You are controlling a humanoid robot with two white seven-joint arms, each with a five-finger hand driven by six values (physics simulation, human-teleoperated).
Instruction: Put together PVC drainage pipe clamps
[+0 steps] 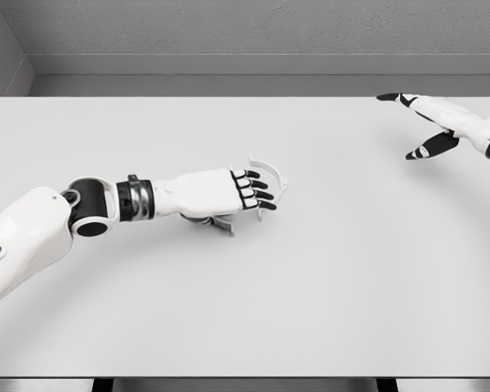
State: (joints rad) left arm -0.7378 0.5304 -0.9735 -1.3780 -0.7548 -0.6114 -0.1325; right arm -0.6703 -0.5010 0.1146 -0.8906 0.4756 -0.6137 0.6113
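Note:
A white curved pipe clamp [276,174] lies on the white table [327,278], left of the middle. My left hand [255,191] reaches in from the lower left, palm down. Its black-tipped fingers [260,194] are stretched out loosely, with their tips inside the clamp's arc. The thumb [219,223] sits under the palm, right by the clamp's lower leg [262,214]. I see no firm grasp. My right hand [416,122] hovers over the table's far right corner. Its fingers are spread and hold nothing.
A grey wall runs behind the table's far edge [245,97]. The table's front edge [245,377] is at the bottom of the view.

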